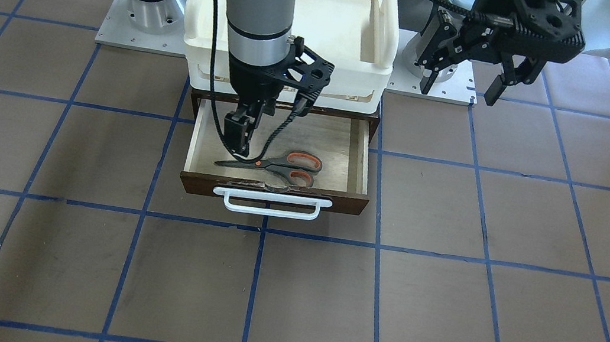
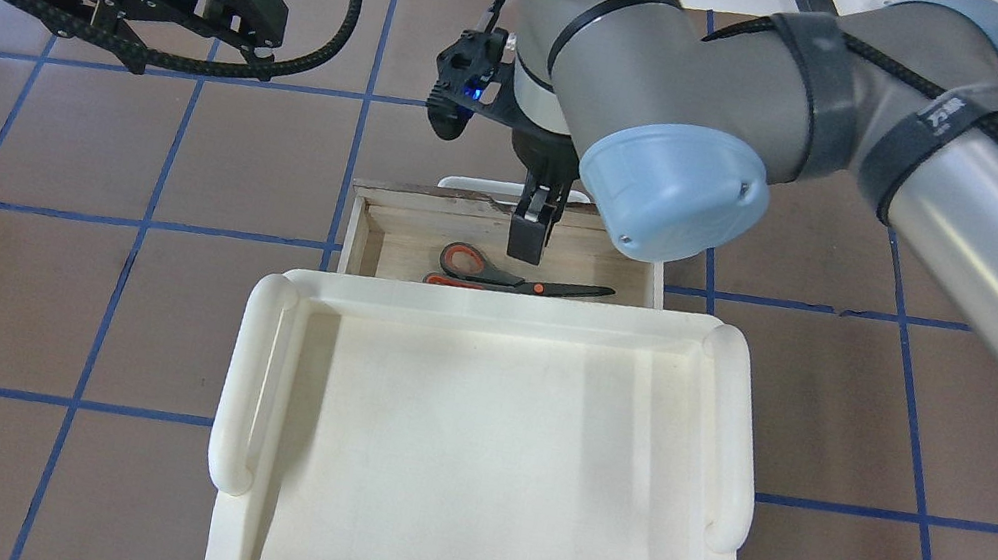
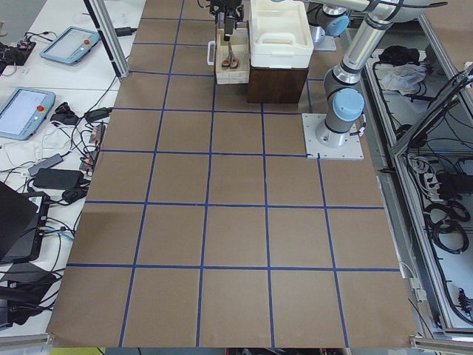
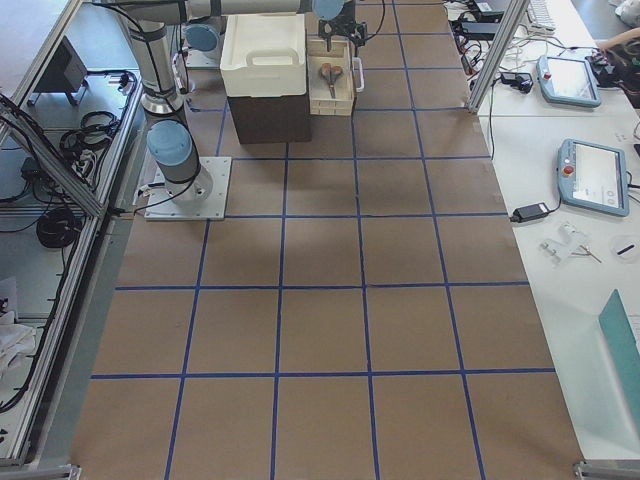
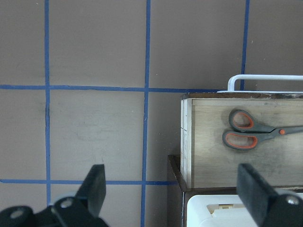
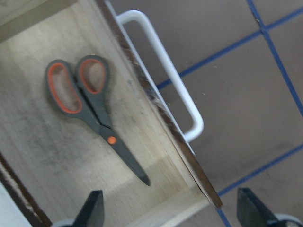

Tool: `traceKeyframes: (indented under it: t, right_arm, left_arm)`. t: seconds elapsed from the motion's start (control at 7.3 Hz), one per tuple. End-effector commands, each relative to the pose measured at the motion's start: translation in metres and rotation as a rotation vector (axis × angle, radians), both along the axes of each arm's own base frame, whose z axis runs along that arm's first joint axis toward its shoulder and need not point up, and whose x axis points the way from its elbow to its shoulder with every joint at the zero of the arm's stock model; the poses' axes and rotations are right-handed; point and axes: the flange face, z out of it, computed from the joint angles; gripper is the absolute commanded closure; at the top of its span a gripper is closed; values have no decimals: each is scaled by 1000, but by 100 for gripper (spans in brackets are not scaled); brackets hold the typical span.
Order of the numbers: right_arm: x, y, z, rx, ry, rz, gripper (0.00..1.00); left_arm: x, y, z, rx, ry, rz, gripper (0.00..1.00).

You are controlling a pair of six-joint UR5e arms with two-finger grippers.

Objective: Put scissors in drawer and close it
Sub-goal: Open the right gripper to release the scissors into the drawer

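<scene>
Two steps make up this job, and we judge the first done, with the closing yet to come. Nearest the front camera, the white bar handle [image 1: 270,209] fronts the wide, shallow wooden drawer with the dark brown face [image 1: 202,183], pulled out over the brown gridded tabletop [image 1: 444,286]. Inside, on the pale plywood floor just behind that face, lie the small grey scissors with orange-lined loops [image 1: 282,166], flat and free. Above their blades hangs the right pincer [image 1: 238,136], released and empty. We think it is already clear of the drawer walls, and the face must still be pressed inward. Its dangling black cable [image 1: 281,129] could snag. Behind, the cream plastic tray [image 1: 387,33] sits atop the dark brown cabinet [image 3: 275,85]. The left pincer [image 1: 461,90], likewise spread and empty, hovers aside.
</scene>
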Motion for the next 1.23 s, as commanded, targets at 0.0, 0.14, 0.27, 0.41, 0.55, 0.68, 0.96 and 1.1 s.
traceKeyframes:
  t: [0.0,0.14,0.27,0.41,0.55,0.68,0.96,1.1]
  right_arm:
    - [-68,-14,28,-37,-46,-398,0]
    - [-76,-6,41,-55,-58,-541,0]
    - [-85,0,43,-23,-43,-568,0]
    - [-100,-5,42,-12,-46,-599,0]
    - [-114,-4,48,-14,-51,-626,0]
    - [-127,2,48,30,-36,-664,0]
    - [-144,-1,49,66,-102,-804,0]
    - [-149,3,55,75,-118,-821,0]
  left_arm:
    - [-24,-44,-51,10,37,23,0]
    - [-52,-56,-72,9,-10,32,0]
    - [-82,-73,-103,-5,-22,73,0]
    - [-104,-95,-134,-31,-8,97,0]
    - [-129,-108,-157,-30,-2,118,0]
    - [-153,-117,-173,-33,-69,128,0]
    - [-182,-137,-203,-23,-106,216,0]
    - [-199,-142,-215,-18,-104,219,0]
